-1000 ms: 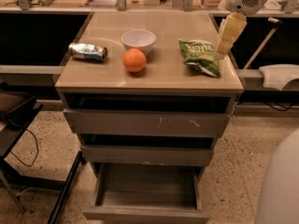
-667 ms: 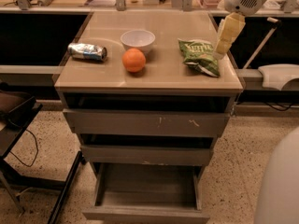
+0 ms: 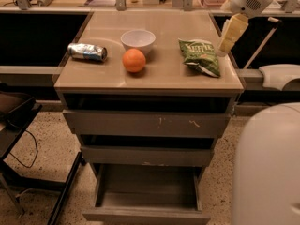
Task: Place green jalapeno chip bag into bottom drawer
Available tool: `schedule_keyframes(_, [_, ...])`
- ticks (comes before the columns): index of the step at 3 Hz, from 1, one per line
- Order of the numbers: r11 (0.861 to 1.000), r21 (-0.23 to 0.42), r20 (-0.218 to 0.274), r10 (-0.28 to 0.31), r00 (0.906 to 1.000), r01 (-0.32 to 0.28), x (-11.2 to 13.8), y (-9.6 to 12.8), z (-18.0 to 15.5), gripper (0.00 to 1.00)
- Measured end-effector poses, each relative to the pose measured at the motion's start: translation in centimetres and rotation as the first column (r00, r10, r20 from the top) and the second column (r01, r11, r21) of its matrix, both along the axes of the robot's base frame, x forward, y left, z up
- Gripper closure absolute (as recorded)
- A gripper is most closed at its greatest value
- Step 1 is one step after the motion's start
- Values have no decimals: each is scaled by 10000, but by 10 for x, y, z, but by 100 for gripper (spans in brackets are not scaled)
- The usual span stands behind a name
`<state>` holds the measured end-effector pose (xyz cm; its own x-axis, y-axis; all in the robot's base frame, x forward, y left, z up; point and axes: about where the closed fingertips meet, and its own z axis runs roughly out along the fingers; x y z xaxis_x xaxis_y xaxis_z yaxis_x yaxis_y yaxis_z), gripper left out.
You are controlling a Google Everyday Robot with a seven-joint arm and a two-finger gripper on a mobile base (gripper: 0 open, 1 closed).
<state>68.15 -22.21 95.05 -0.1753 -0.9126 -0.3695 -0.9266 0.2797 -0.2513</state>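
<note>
Only the arm and gripper are shifting since a second ago: the gripper (image 3: 225, 45) is hanging (open or closed, I cannot tell) just right of the green jalapeno chip bag (image 3: 200, 56) lying front-to-back on the bench (image 3: 164, 76).

On the surface (image 3: 164, 76) the can (image 3: 87, 52) lies at the left, the bowl (image 3: 138, 40) behind the middle, and the orange (image 3: 134, 60) just in front of the bowl. The bag (image 3: 200, 56) lies at the right, well apart from the orange. The gripper (image 3: 226, 43) hangs over the surface's right edge, just beside the bag's right rear corner. Below the surface sit the top drawer (image 3: 147, 123), then the middle drawer (image 3: 146, 155), and lowest the bottom drawer (image 3: 147, 214) — pulled out farthest toward the front.
</note>
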Motion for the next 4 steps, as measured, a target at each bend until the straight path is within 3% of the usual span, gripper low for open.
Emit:
schedule_keyframes(2, [9849, 1713, -303, 291, 9991, -235, 46, 18, -56, 0])
schedule_keyframes(3, [9779, 2089, -418, 140, 9990, -50, 55, 12, -76, 0])
schedule_keyframes(4, [9786, 2029, -395, -279, 9988, 353, 57, -5, -82, 0])
